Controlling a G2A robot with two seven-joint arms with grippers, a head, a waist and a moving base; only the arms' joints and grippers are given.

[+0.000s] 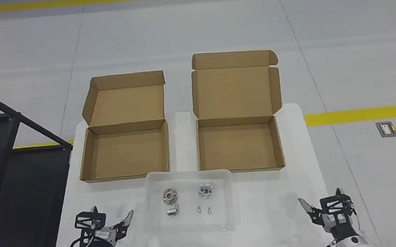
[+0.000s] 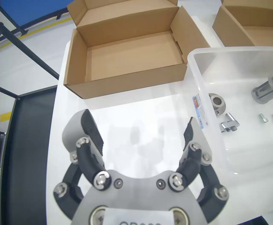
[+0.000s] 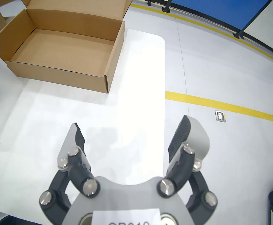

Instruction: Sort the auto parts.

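A clear plastic tray point(image 1: 219, 173) point(image 2: 193, 64) at the table's front middle holds several metal parts: a round collar point(image 1: 169, 194) point(image 2: 217, 103), a small clamp piece point(image 1: 172, 209) point(image 2: 229, 125), a ribbed hub point(image 1: 205, 190) point(image 2: 262, 92) and two small bolts point(image 1: 198, 209) point(image 2: 264, 118). Two cardboard boxes, left point(image 1: 125, 151) point(image 2: 130, 57) and right point(image 1: 240, 144) point(image 3: 61, 46), stand behind it with nothing inside. My left gripper point(image 1: 107, 227) point(image 2: 138, 125) hangs open over bare table left of the tray. My right gripper point(image 1: 323, 206) point(image 3: 130, 132) is open near the table's front right corner.
A black frame and dark cart point(image 1: 13, 173) point(image 2: 25, 132) stand off the table's left edge. The table's right edge point(image 3: 164, 85) runs close by the right gripper, with grey floor and a yellow line point(image 1: 362, 115) beyond it.
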